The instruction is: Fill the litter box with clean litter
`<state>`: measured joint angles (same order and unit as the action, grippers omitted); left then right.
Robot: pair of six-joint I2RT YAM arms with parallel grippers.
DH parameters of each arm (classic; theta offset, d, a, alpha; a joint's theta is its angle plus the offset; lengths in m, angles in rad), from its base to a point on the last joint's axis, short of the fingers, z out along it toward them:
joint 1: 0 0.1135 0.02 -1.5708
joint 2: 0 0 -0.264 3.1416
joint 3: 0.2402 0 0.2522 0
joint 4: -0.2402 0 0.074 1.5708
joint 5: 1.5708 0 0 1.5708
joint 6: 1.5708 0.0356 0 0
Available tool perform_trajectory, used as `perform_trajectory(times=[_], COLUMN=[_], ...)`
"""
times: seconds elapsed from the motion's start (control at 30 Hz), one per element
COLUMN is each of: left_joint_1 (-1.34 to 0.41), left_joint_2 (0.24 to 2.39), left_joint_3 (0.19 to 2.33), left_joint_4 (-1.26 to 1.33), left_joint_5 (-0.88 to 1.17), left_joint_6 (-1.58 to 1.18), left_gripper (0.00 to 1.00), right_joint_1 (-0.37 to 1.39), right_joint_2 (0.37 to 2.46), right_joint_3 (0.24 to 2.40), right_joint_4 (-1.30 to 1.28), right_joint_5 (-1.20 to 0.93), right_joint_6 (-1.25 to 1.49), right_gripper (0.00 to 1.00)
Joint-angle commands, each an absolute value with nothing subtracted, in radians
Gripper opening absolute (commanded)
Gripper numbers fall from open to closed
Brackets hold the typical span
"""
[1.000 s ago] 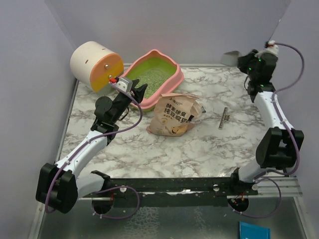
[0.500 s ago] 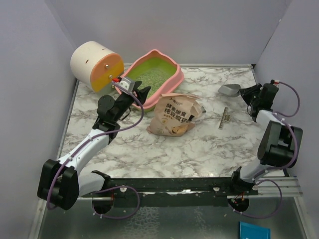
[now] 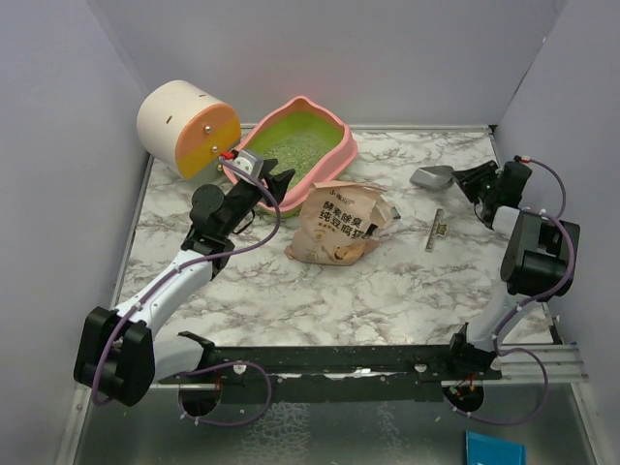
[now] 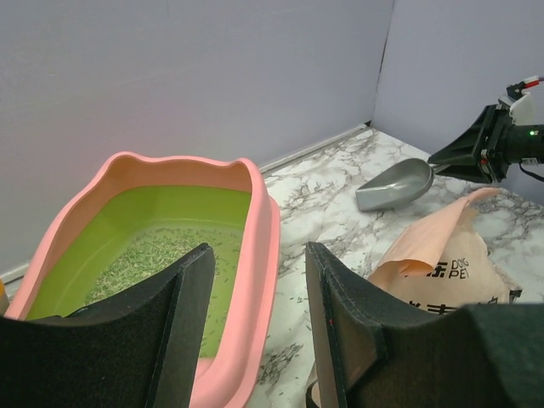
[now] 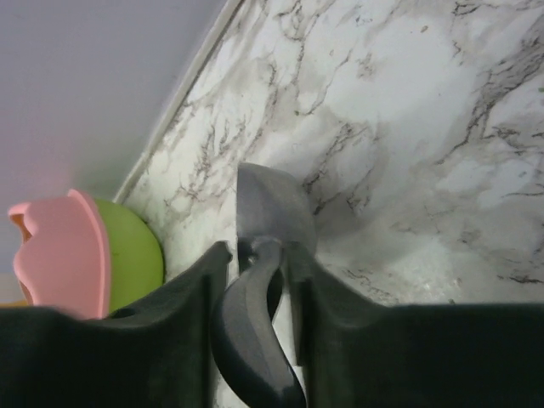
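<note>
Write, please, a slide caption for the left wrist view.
Open left gripper at the litter box rim, clean litter inside; right gripper holds the scoop beyond the bag.

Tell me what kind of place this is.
Probably a robot lab test cell, not a home: a marble-patterned table boxed in by plain walls, two arms bolted to a black rail, and staged cat props: litter box, litter bag, metal scoop.

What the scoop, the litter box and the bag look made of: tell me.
The scoop: likely metal, grey with a dull sheen. The litter box: seemingly moulded plastic, smooth glossy pink rim, lime-green inside. The bag: probably paper or film, matte tan, creased.
</note>
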<state>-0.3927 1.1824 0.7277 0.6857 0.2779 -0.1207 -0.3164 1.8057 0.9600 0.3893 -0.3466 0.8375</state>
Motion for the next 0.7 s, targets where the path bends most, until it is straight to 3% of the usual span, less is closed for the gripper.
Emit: perform_trajectory(times=[0.0, 0.2, 0.53, 0.67], left_joint_1=[-0.39, -0.39, -0.39, -0.39], left_joint_2=[1.188, 1.187, 1.196, 1.215], left_joint_3=[0.761, 0.762, 0.774, 0.791], left_joint_4=[0.703, 0.703, 0.697, 0.674], left_joint_5=[0.309, 0.311, 0.334, 0.366], left_joint_6=[-0.133, -0.135, -0.144, -0.132], left_gripper=[0.5, 0.5, 0.51, 0.53], right_joint_1=[-0.326, -0.327, -0.333, -0.352], right_joint_2=[1.853, 1.863, 1.744, 1.626], right_joint_3=[1.009, 1.019, 0.989, 0.868], right_joint_4=[0.419, 0.338, 0.062, 0.09], right_joint_5=[-0.388, -0.357, -0.149, -0.114], right_joint_6=[0.847, 0.831, 0.751, 0.758], right_gripper=[0.43, 0.55, 0.62, 0.64])
